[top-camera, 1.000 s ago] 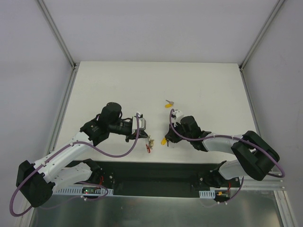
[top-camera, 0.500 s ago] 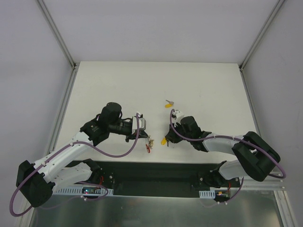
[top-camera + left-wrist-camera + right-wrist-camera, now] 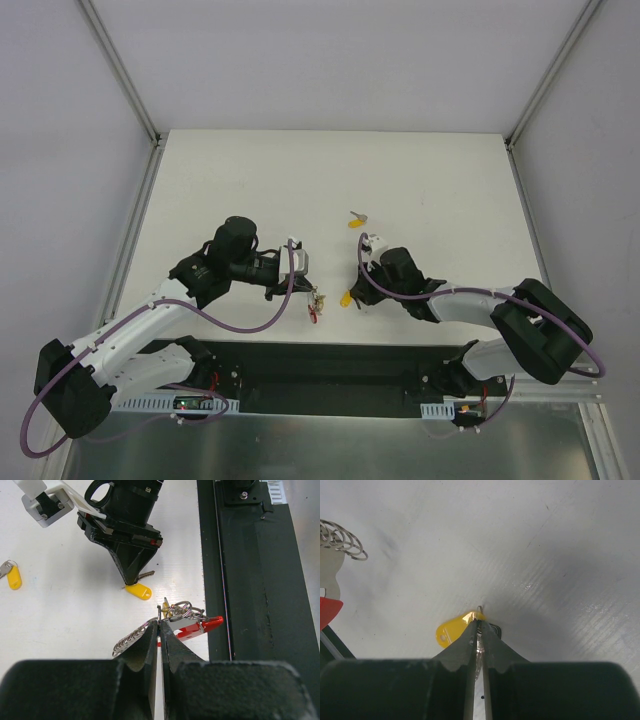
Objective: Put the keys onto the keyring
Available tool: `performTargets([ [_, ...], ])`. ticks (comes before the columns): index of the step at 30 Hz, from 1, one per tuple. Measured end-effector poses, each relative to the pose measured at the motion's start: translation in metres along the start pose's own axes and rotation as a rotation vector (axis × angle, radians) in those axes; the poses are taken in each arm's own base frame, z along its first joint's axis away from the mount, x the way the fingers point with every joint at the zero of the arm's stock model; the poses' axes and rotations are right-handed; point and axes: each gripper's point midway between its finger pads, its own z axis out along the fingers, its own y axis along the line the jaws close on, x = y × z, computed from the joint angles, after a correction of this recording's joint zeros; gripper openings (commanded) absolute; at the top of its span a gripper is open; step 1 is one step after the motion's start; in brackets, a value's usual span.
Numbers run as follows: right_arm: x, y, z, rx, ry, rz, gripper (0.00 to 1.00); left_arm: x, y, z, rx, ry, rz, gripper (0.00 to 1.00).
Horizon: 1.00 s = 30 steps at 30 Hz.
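The keyring [image 3: 200, 626] is held at the near edge of the table [image 3: 450, 190], just beside the black base rail [image 3: 250, 580]. It is gripped by the left gripper [image 3: 160, 630], whose fingers are pressed together on a thin metal part of the bunch. The red loop and small rings are left sticking out on one side and the grey chain strap on the other.

Close by, one key [image 3: 451, 631] is clamped low over the table by the right gripper [image 3: 478, 624]. The fingers are closed on it where the yellow tag meets the metal key, and the small hole at the far end of the tag is left uncovered. A second key [image 3: 355, 219] is seen lying further back, well apart from both grippers.

The key is judged to be very light and stiff, with a smooth plastic tag that could pivot or slip in a narrow pinch. A hold where the tag meets the key, with the hole kept free, is probably best. The keyring is judged to be floppy as a whole, with only its rings rigid and springy, so it is best gripped right beside the ring to be threaded.
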Motion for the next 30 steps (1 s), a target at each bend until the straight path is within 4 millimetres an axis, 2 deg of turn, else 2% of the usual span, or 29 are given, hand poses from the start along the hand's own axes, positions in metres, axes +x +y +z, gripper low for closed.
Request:
performTargets([
  [6, 0.001, -0.001, 0.000, 0.009, 0.001, -0.002, 0.01, 0.000, 0.000, 0.000, 0.000, 0.000, 0.000, 0.00],
  [16, 0.003, 0.006, -0.002, 0.009, 0.019, -0.067, 0.01, 0.000, 0.000, 0.000, 0.000, 0.000, 0.001, 0.00],
  [19, 0.000, 0.015, -0.011, 0.020, 0.028, -0.154, 0.01, -0.001, 0.000, 0.000, 0.000, -0.002, 0.005, 0.00],
  [23, -0.020, 0.029, -0.026, 0.037, -0.007, -0.272, 0.01, -0.005, -0.002, -0.003, 0.000, -0.016, 0.027, 0.00],
  [30, -0.046, 0.055, -0.066, 0.026, -0.078, -0.438, 0.01, -0.015, -0.004, -0.009, -0.006, -0.045, 0.103, 0.00],
])
